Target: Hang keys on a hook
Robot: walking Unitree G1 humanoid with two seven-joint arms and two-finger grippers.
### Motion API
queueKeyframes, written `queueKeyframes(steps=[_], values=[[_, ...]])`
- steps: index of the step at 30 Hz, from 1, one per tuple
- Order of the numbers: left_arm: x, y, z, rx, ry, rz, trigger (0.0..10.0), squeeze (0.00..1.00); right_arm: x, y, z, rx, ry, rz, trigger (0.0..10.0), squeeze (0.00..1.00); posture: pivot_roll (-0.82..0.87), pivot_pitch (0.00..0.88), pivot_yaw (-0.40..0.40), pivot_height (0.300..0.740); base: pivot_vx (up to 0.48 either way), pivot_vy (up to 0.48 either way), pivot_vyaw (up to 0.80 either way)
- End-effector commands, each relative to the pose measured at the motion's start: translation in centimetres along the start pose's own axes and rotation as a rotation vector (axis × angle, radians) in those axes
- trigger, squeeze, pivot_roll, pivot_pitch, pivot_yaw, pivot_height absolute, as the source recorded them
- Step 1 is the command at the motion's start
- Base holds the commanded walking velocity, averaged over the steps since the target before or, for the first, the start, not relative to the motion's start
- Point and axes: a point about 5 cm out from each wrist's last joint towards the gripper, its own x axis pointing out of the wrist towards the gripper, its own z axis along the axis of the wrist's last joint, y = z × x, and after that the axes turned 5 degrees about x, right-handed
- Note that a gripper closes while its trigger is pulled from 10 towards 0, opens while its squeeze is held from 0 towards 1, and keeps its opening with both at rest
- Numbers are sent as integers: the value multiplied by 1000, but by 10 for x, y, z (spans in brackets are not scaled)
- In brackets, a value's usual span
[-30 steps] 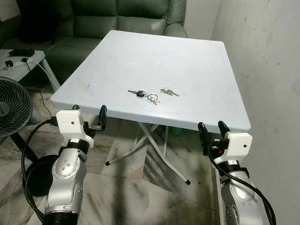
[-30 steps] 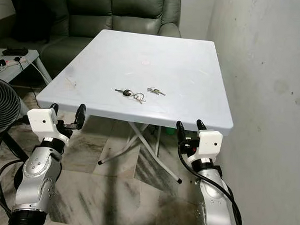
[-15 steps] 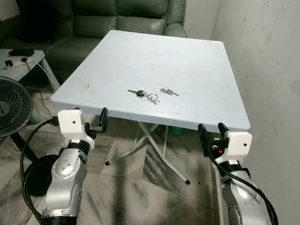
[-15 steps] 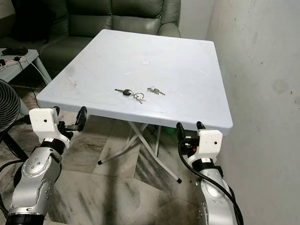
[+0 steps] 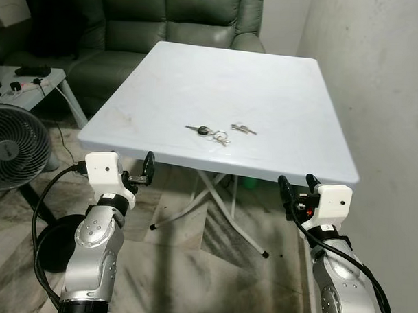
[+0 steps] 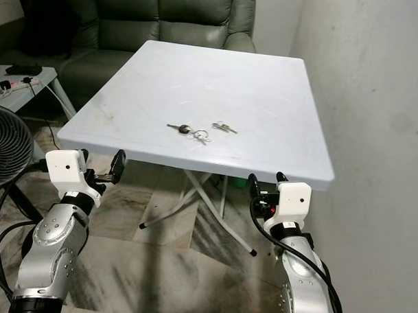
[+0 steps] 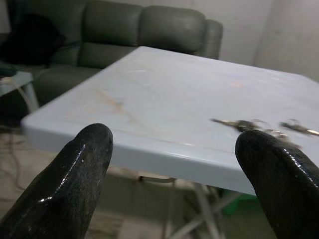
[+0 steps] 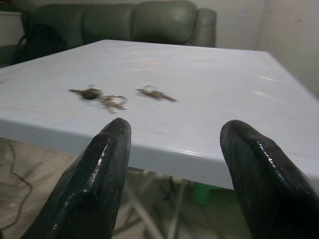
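You are facing the near edge of a pale blue-white folding table [image 5: 170, 79], whose smooth plastic top carries faint scuffs and has rounded corners; its right side runs close along a rough, stained white wall [image 5: 383, 80], leaving little room on that side, while the left side opens onto marble-patterned floor [image 5: 178, 265]. A standing fan [image 5: 10, 146] and a small side table [image 5: 43, 78] occupy the far left, and a dark green leather sofa [image 5: 166, 17] closes off the table's far end. The keys [image 5: 207, 133], a dark-headed key on a metal ring, lie flat on the tabletop toward the near edge, roughly centred; a second, smaller key bunch [image 5: 241, 128] lies just beside them, apart, nearer the wall. Your left gripper [image 5: 133, 169] is held just above and in front of the table's near left corner, fingers spread and holding nothing, forearm raised from a bent elbow. Your right gripper [image 5: 295, 186] sits in like pose in front of the near right corner, its glossy black fingers [image 8: 102, 169] also spread wide and empty, pointing toward both key sets across the table edge
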Motion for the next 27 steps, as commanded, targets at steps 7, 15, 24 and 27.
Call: queueKeyframes(steps=[7,15,24,27], values=[[1,-3,5,-5,-7,-2,10000,0,-1,1,4,-16,-7,13,10000,0,20,0,15,740,0,416,0],[1,-4,5,-10,-5,-4,10000,0,-1,2,5,-17,-5,15,10000,0,21,0,13,740,0,368,0],[1,-5,6,-11,-2,-4,10000,0,-1,3,5,-16,-3,20,10000,0,23,0,13,740,0,366,0],[1,-5,5,-6,5,3,10000,0,0,3,5,-16,-3,21,10000,0,24,0,12,740,0,110,0]])
